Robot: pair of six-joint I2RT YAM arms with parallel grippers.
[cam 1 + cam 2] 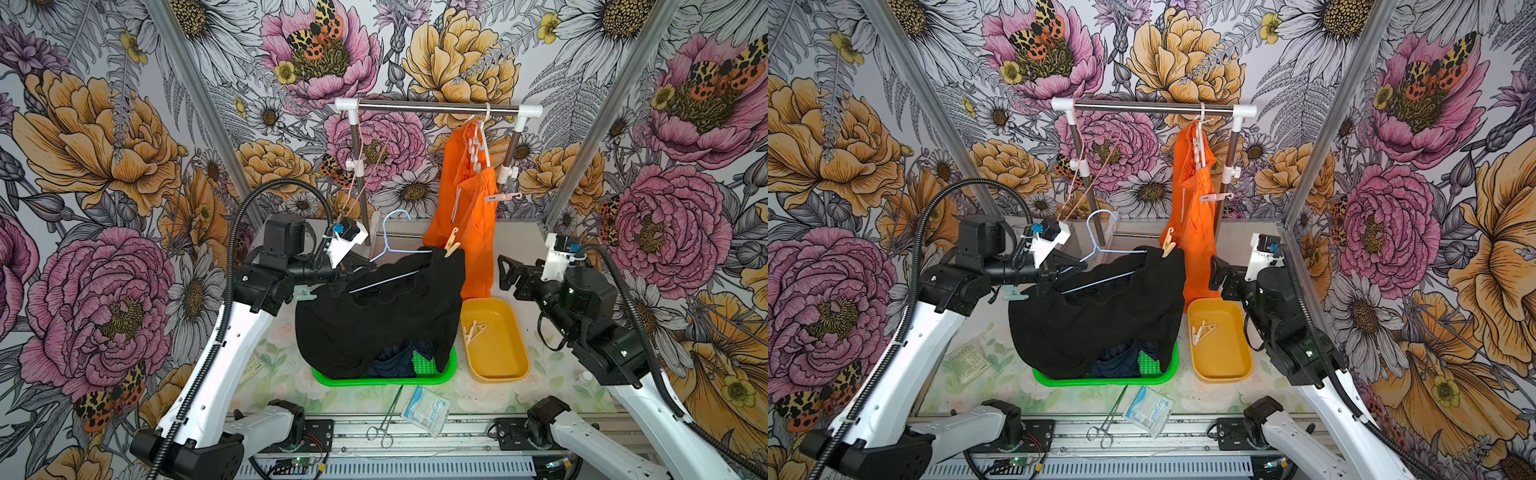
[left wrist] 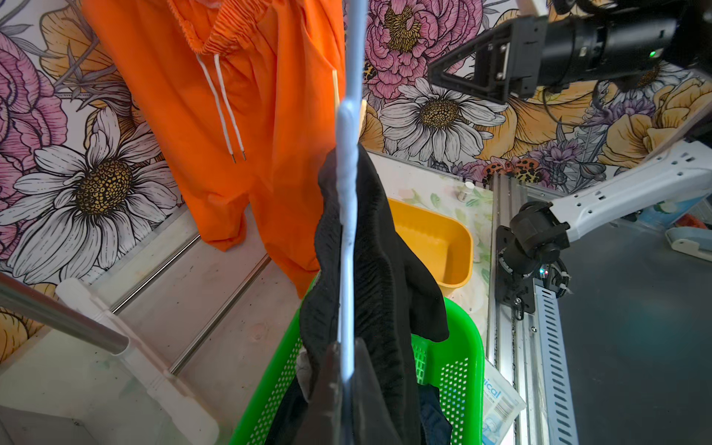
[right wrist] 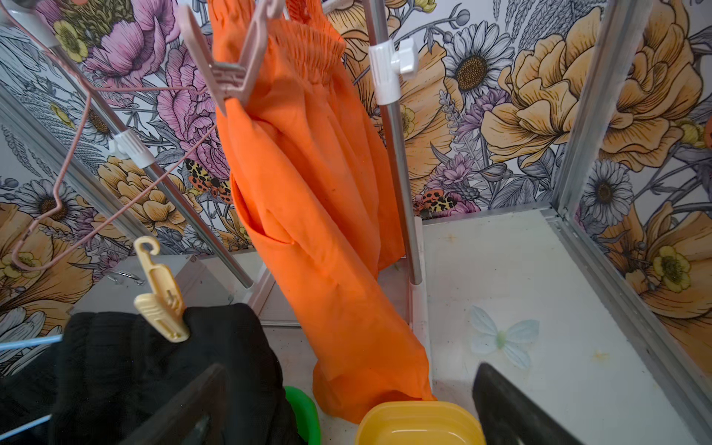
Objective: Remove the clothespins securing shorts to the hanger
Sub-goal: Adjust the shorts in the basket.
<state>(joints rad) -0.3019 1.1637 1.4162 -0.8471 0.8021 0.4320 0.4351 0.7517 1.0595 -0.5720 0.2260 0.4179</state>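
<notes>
My left gripper (image 1: 353,270) is shut on the wire of a pale blue hanger (image 1: 388,245), holding it above the green basket (image 1: 374,380). Black shorts (image 1: 374,320) drape from that hanger. A pale yellow clothespin (image 1: 452,246) pins them at the hanger's far end, seen close in the right wrist view (image 3: 162,300). My right gripper (image 1: 509,274) stands open and empty to the right of the black shorts, above the yellow tray (image 1: 498,374). Orange shorts (image 1: 469,216) hang from a white hanger on the rack, with a pale pink clothespin (image 1: 500,197) on them. Navy shorts (image 1: 395,361) lie in the basket.
The tray holds pale clothespins (image 1: 473,330). A teal clothespin (image 1: 305,296) shows just below my left wrist. Steel forceps (image 1: 386,419) and a surgical packet (image 1: 426,409) lie near the front edge. A bare pink wire hanger (image 1: 357,174) hangs on the rack (image 1: 436,108).
</notes>
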